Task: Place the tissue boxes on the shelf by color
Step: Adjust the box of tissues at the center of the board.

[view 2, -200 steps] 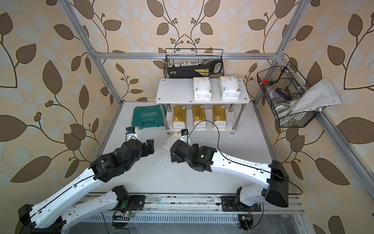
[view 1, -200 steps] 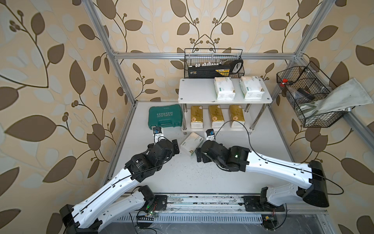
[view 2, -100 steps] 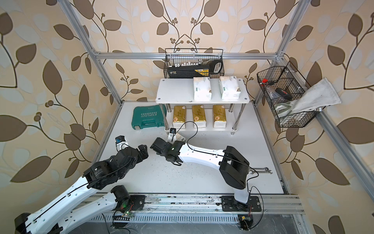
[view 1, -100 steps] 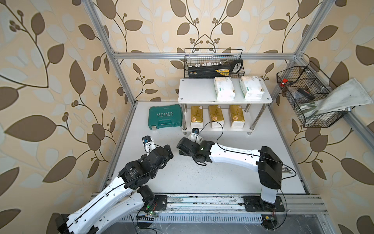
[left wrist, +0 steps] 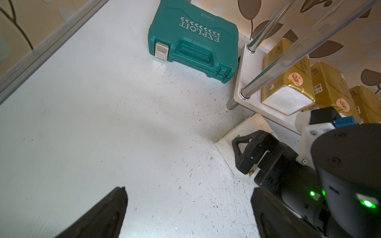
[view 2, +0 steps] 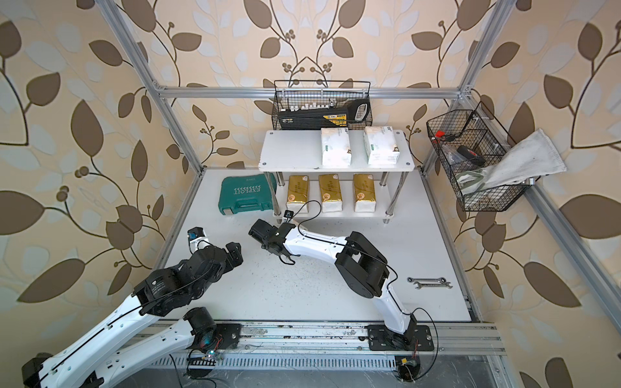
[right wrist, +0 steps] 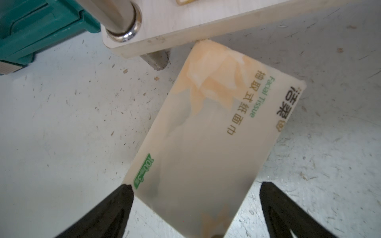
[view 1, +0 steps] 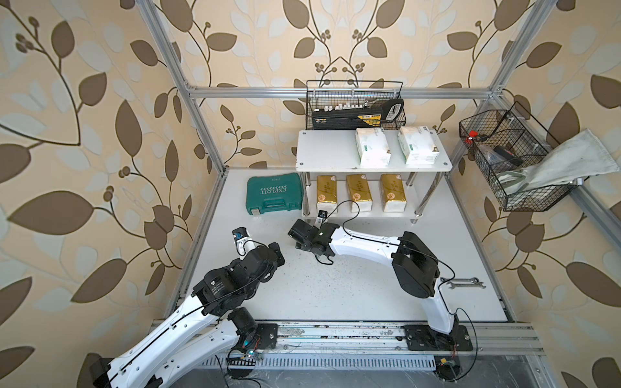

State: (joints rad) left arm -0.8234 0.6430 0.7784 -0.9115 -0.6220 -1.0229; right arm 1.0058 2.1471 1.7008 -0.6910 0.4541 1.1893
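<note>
My right claw [right wrist: 192, 185] is spread astride a white pack [right wrist: 206, 134]. Wrist view reads "Facial Tissue"; top views hide it. My left claw [left wrist: 187, 189] is spread, empty.

two upper packs [view 1: 373, 146] and three lower packs [view 1: 359, 192] sit on the shelf [view 1: 322, 151]; a sixth pack [right wrist: 206, 144] lies on the table [view 1: 336, 292] before it, tool case [view 1: 274, 195] left.

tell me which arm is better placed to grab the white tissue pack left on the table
Right. The right end effector, open, straddles the white tissue pack by the shelf; the left end effector, also open, hangs over the table away from it.
</note>
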